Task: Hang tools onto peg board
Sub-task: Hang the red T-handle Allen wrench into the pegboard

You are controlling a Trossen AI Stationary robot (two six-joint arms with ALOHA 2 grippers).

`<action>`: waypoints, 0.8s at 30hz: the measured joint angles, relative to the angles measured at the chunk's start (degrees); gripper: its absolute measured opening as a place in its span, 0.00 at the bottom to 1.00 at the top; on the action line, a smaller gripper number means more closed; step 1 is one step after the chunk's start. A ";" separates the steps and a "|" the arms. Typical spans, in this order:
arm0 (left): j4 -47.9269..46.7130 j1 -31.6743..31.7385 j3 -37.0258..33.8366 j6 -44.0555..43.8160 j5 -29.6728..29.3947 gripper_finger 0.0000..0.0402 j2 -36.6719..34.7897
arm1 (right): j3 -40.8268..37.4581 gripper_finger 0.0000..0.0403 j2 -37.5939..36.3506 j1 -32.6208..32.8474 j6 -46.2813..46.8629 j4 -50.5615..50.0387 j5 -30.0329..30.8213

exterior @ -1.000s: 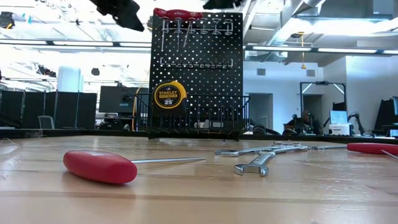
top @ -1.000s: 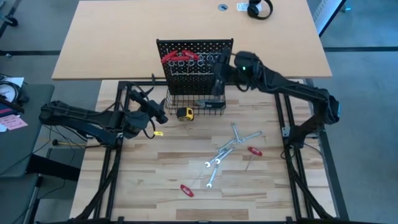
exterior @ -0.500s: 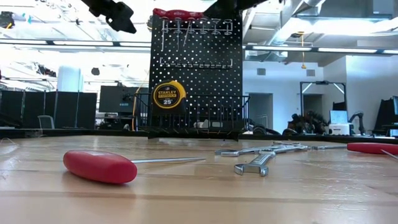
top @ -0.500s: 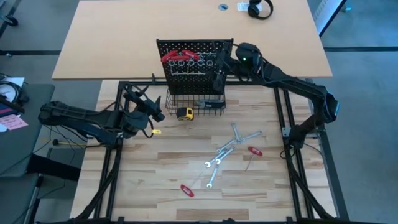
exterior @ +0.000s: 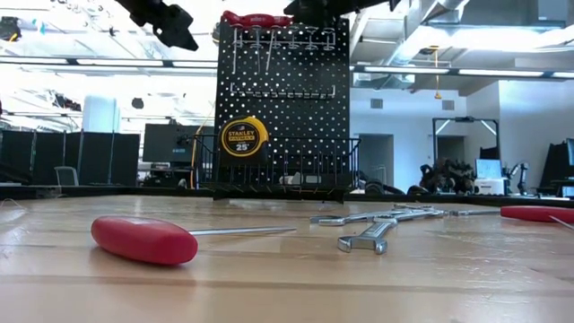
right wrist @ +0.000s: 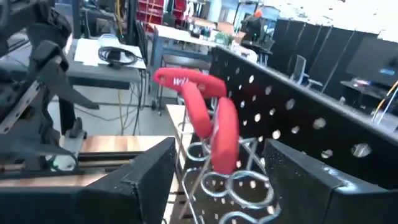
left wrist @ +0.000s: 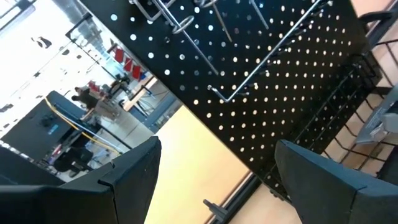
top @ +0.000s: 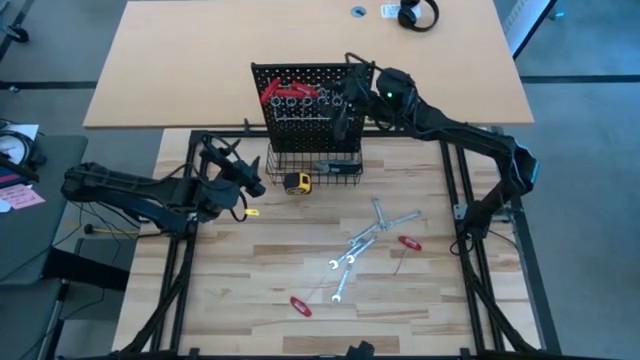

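The black peg board point(top: 310, 105) stands upright at the table's far side, with a wire basket point(top: 318, 165) at its foot. Red-handled tools point(top: 285, 93) stand with their shafts through ring hooks point(right wrist: 245, 186) along its top, handles point(right wrist: 214, 118) up. Several silver wrenches point(top: 368, 240) and two red-handled tools point(top: 410, 242) point(top: 300, 305) lie flat on the table. My right gripper point(top: 350, 85) point(right wrist: 217, 180) is open and level at the board's top right, facing the hung red handles. My left gripper point(top: 235, 170) point(left wrist: 217, 162) hangs open left of the basket, facing the board.
A yellow tape measure point(top: 296, 182) hangs on the basket's front rim, left of the middle. Black frame rails point(top: 455, 200) run along the table's sides. Headphones point(top: 417, 14) lie on the far desk. Bare wood lies at the near left of the table point(top: 230, 290).
My right gripper has moved from in front of the board's right side toward the far edge, up to the board's top corner, and has rolled about its own axis. It has stayed open. The tools on the table have not moved.
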 joint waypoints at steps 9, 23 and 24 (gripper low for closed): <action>0.27 0.87 0.00 -0.60 2.93 0.76 0.01 | 0.84 0.53 1.79 -0.11 0.30 0.95 -0.29; 0.29 1.58 0.02 -1.26 3.04 0.76 -0.01 | 0.87 0.20 1.83 0.02 -0.51 0.99 -0.15; 0.29 1.58 0.02 -1.29 3.03 0.76 -0.01 | 0.87 0.18 1.83 0.02 -0.48 1.11 0.04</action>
